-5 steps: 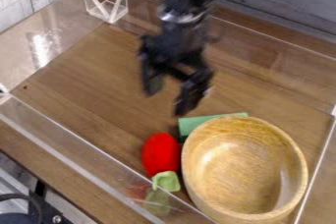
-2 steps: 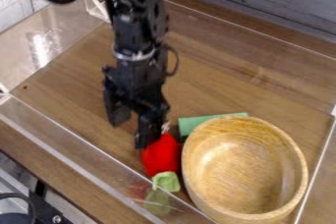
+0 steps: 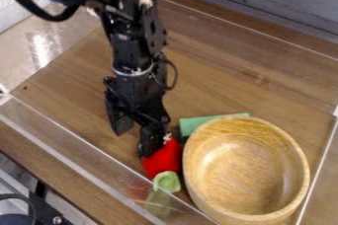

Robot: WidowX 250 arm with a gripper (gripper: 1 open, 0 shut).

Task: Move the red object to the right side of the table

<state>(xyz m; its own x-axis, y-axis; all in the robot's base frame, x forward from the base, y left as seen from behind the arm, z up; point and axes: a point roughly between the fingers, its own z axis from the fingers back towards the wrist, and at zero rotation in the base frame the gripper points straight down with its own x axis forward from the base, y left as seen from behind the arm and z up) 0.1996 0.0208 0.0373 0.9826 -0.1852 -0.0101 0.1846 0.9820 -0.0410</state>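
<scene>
early in the task, by the look of it. gripper [image 3: 140, 135] pointing down with fingers spread wide, holding nothing, poised just at eleven o'clock of the red object [image 3: 164, 156]. red object lying on the table [image 3: 251, 71] near the front clear wall, touching the wooden bowl [image 3: 246, 178] at its nine o'clock. nothing grasped yet; closing, lifting and carrying rightward all left.
</scene>
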